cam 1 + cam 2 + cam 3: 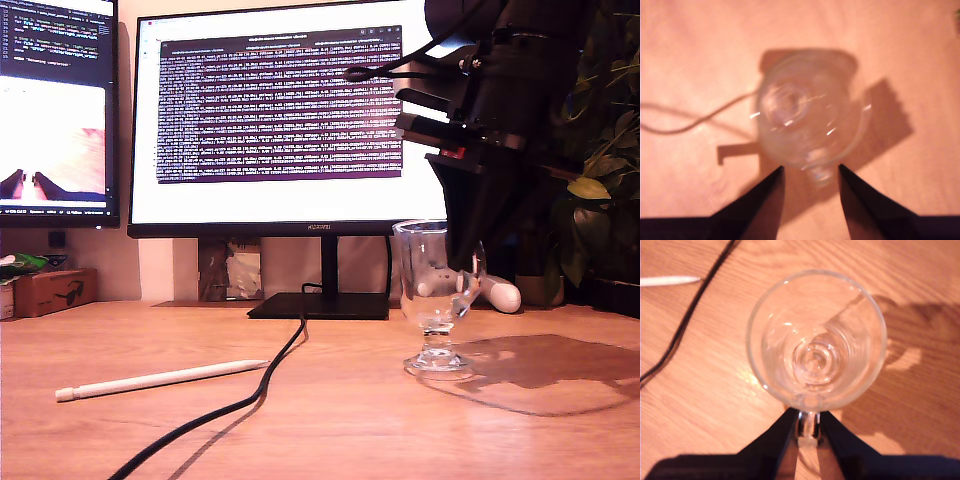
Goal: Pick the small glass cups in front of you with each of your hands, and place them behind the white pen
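Note:
One small glass cup (432, 290) stands with its foot on the wooden table, towards the exterior view's right. My second gripper (465, 255) comes down from above and is shut on its handle; the second wrist view shows the same cup (815, 340) with the gripper (808, 416) pinching the handle. The white pen (160, 379) lies flat to the exterior view's left of this cup, its tip (667, 280) also showing in the second wrist view. Another glass cup (807, 112), blurred, sits below my first gripper (811, 169), which is open with one finger on each side of the handle. That cup is outside the exterior view.
A black cable (270, 375) runs from the monitor stand (320, 305) across the table between pen and cup. Behind stand a large monitor (280, 120) and a second screen (55, 100). A white controller (495, 292), a plant (600, 170) and a cardboard box (55, 290) line the back.

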You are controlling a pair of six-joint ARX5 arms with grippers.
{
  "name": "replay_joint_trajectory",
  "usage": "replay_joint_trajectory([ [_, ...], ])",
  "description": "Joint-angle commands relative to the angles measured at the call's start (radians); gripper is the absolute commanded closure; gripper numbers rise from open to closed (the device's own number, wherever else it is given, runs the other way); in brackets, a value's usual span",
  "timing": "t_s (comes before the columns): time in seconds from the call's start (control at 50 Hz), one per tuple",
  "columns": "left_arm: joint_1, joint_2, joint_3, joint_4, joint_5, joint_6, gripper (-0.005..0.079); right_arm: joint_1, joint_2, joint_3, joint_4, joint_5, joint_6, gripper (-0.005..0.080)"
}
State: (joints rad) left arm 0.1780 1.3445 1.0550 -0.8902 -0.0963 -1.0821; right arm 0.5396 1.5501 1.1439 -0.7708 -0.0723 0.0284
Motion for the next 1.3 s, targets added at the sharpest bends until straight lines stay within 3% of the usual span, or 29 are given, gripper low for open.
replay_joint_trajectory([
  [0.0, 0.003, 0.015, -0.002, 0.009, -0.002, 0.010, 0.0436, 0.010, 0.003, -0.002, 0.015, -0.007, -0.001, 0.0765],
  [0.5, 0.000, 0.103, -0.002, 0.037, 0.032, 0.062, 0.0440, 0.010, 0.003, -0.002, 0.024, -0.007, 0.000, 0.0765],
  [0.66, 0.001, 0.118, -0.002, 0.035, 0.019, 0.089, 0.0546, 0.010, 0.003, -0.002, 0.027, -0.007, 0.000, 0.0765],
  [0.82, 0.000, 0.135, -0.002, 0.034, 0.021, 0.090, 0.0571, 0.010, 0.003, -0.002, 0.027, -0.007, 0.000, 0.0765],
  [1.04, 0.000, 0.136, -0.002, 0.025, 0.021, 0.119, 0.0731, 0.010, 0.003, -0.002, 0.027, -0.007, 0.000, 0.0765],
  [1.08, 0.000, 0.136, -0.002, 0.025, 0.027, 0.157, 0.0766, 0.010, 0.003, -0.002, 0.029, -0.007, 0.000, 0.0765],
  [1.28, 0.000, 0.134, -0.002, 0.019, 0.070, 0.324, 0.0767, 0.010, 0.003, -0.002, 0.034, -0.007, 0.000, 0.0765],
])
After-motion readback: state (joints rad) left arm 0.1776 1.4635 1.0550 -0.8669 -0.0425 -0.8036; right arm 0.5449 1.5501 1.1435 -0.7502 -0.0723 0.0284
